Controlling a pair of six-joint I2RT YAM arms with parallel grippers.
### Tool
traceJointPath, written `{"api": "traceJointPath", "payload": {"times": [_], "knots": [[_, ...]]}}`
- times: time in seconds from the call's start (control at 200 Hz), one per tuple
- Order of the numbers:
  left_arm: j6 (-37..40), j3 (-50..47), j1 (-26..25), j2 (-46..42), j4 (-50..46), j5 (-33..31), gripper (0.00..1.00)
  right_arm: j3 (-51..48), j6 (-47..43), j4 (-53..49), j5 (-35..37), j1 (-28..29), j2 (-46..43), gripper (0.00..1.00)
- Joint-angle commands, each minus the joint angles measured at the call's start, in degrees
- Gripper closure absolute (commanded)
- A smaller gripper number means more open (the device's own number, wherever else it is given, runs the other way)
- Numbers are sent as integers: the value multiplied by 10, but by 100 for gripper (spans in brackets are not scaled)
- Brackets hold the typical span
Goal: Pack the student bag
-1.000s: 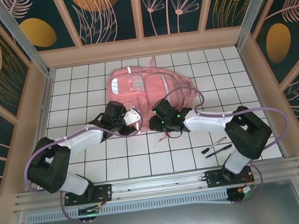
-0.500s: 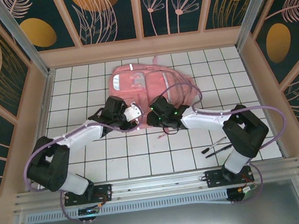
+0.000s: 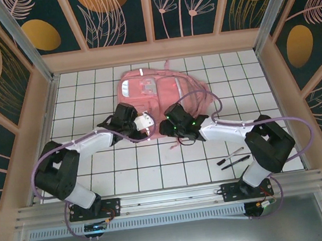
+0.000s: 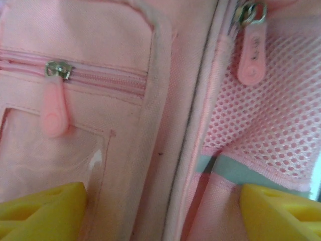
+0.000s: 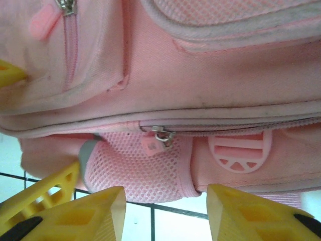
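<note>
Left hand (image 4: 160,211) farther forward at student bag (image 3: 163,91), wide open (empty); right hand (image 5: 168,216) open, empty.

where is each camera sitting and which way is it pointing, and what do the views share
Top external: fixed above and behind the arms, looking down on the table, bag and pens; both arms show, left gripper and right gripper at the bag's near edge.
Left wrist: on the left arm, close on the bag's clear pocket and zips; its yellow fingers sit in the bottom corners.
Right wrist: on the right arm, facing the bag's mesh pocket; its fingers along the bottom.
Shared: all three see the bag.
</note>
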Motion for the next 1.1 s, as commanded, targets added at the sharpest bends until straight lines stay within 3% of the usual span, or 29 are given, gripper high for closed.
{"api": "traceJointPath", "payload": {"times": [0.0,0.11,0.23,0.365,0.646,0.836,0.871,0.976,1.096], "knots": [[-24,19,3,30,44,-75,29,4,5,27,-10,-3,12,53],[-59,72,3,65,2,-73,73,18,10,19,-2,-4,21,54],[-80,80,3,71,-17,-10,100,39,8,3,19,-10,41,55],[-97,58,3,49,-26,57,100,63,2,-10,32,-13,51,56],[-119,85,3,-8,-103,110,100,78,-26,-21,51,-18,60,49],[-133,105,3,-17,-129,154,100,129,-13,-75,153,-4,98,52],[-133,101,4,-22,-125,156,100,140,-6,-86,168,-1,106,56],[-123,95,4,-29,-124,146,100,158,20,-126,204,7,117,80],[-101,71,4,-30,-113,93,100,156,24,-153,205,6,104,93]]}}
